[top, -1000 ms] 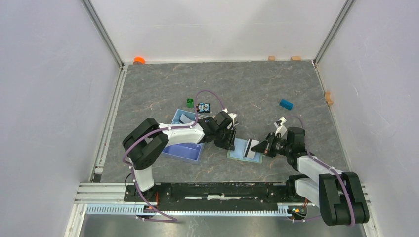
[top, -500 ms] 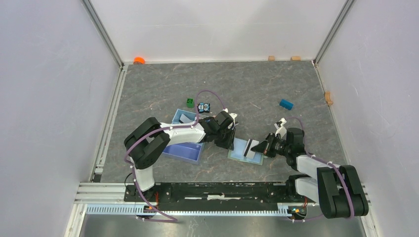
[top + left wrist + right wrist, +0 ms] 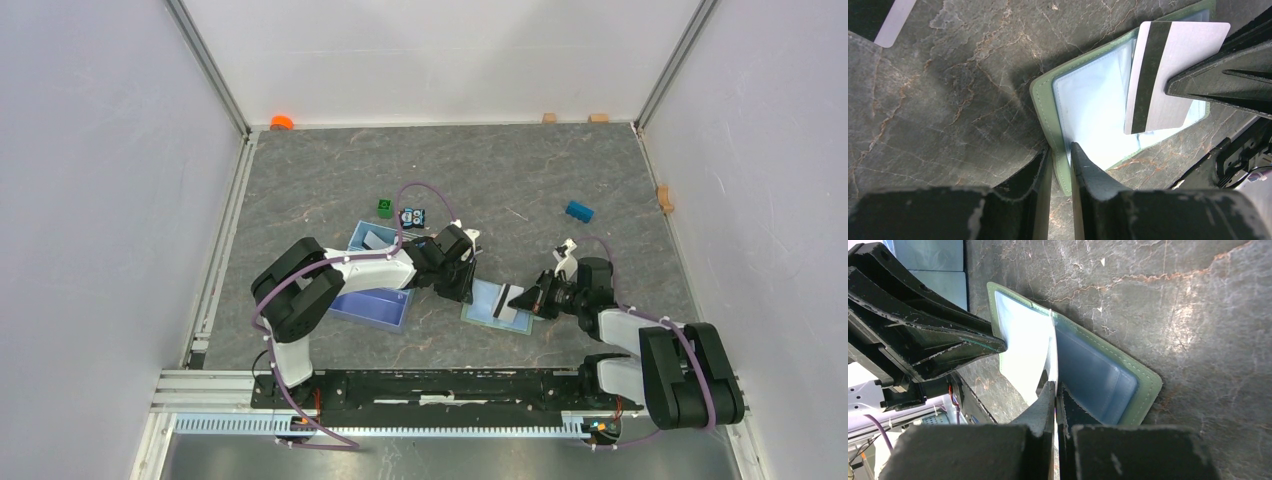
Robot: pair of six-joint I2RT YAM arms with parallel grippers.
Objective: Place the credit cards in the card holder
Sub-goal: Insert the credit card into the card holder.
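**Now both claws meet at the open card holder**

From the left, the light blue tray (image 3: 372, 300) sits beside the left arm, and a whitish credit card (image 3: 375, 240) lies in its far compartment. Just past the tray's 12 o'clock edge are a green cube (image 3: 385, 207) and a blue-and-black block (image 3: 413, 215).

The left claw (image 3: 1061, 150) reaches in from 9 o'clock. Its two fingers are pressed onto the sage-green border of the card holder (image 3: 1088, 115), one on each side of that edge. The holder lies flat and open on the table (image 3: 520, 170), pale blue-green inside facing up, directly between the two claws.

The right claw (image 3: 1054, 385) comes in from 3 o'clock, its fingers pressed together on a second credit card (image 3: 1168, 75), the one with the dark stripe. It holds this striped card on edge, tilted over the holder's inner face near the middle fold. Whether its lower edge has entered a slot I cannot tell.

There is little room at 6 o'clock, where the metal rail (image 3: 430, 385) carrying the arm bases runs close to the holder. Toward 12 o'clock, bare marbled tabletop reaches to the back wall. A blue block (image 3: 579, 211) sits at about 1 o'clock, well apart from the holder. At the right wall a small wooden block (image 3: 664, 198) rests on the table's edge.
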